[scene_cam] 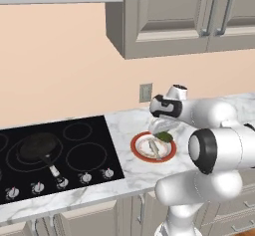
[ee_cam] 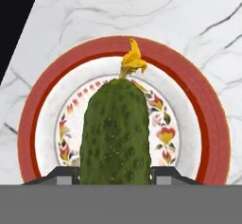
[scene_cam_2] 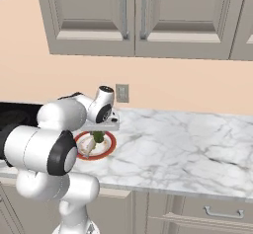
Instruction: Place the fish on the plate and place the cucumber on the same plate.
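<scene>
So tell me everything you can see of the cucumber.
The cucumber is short, stubby and dark green, with bumpy, slightly glossy skin and a withered yellow flower at its far tip. It is held in the gripper, whose fingers close on its near end at either side. It hangs just above the plate, over the white flowered centre; whether it touches the plate cannot be told. In the left base view the fish lies on the plate beside it.

A glossy white arm point(scene_cam: 219, 145) of rounded, bulbous segments with black joint rings, ending in a white hand with dark tips.
</scene>
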Robot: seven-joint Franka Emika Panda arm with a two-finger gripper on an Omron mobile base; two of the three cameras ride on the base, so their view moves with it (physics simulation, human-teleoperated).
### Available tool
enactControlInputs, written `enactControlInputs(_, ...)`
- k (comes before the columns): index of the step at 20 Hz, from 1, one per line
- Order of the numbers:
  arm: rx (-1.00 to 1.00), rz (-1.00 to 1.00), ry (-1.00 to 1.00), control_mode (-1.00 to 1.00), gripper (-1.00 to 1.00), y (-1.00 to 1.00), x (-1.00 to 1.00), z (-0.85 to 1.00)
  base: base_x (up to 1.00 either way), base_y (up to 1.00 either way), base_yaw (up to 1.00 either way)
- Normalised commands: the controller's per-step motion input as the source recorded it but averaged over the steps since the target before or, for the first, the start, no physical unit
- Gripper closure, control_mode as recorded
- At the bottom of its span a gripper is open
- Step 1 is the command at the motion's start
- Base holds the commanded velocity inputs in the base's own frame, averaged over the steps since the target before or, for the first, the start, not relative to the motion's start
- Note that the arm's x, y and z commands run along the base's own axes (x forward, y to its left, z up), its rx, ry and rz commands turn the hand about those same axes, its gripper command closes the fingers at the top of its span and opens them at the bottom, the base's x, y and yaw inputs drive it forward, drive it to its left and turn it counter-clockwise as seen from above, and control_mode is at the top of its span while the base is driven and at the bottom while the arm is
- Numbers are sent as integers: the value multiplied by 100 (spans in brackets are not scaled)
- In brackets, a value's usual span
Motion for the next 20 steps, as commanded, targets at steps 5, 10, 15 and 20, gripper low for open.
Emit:
enactControlInputs(5,0,0,1,-100,100,0,0,-37,0,0,0)
enactControlInputs(10,0,0,0,-100,100,0,0,-23,0,0,0)
enactControlInputs(15,0,0,0,-100,100,0,9,-2,0,0,0)
enactControlInputs(20,0,0,0,-100,100,0,0,0,0,0,0)
